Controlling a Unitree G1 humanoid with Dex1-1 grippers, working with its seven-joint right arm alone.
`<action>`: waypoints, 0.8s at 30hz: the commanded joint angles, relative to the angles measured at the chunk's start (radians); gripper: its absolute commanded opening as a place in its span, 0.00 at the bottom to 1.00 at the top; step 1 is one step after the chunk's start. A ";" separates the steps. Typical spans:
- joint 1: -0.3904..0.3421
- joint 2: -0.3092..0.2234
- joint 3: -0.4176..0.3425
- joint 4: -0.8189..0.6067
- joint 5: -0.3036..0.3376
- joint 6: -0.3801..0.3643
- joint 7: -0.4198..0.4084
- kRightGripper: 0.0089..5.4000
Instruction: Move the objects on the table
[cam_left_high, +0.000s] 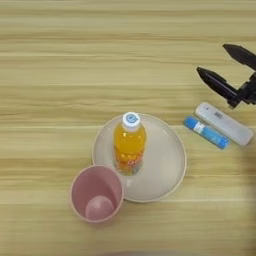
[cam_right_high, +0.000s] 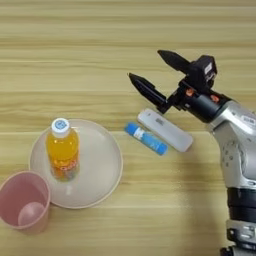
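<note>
Pink cup (cam_left_high: 96, 193) touches plate (cam_left_high: 165, 170); white case (cam_right_high: 146, 138) lies just below wide-open jaws (empty).

We take the plate (cam_left_high: 165, 165) on the table (cam_left_high: 50, 75) as landmark: the bottle (cam_left_high: 129, 143) stands on its left part, a cup (cam_left_high: 97, 193) touches its near-left rim, the tube (cam_left_high: 205, 132) lies to its right, and a flat case (cam_left_high: 224, 123) lies just beyond the tube.

Tabletop test bench: bare wooden table (cam_left_high: 60, 60)
</note>
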 joint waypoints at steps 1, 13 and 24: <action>-0.072 -0.069 -0.024 0.052 -0.053 -0.085 -0.001 0.99; -0.104 -0.108 0.017 0.310 -0.215 -0.228 0.004 0.99; -0.130 -0.130 0.076 0.449 -0.359 -0.286 -0.035 0.99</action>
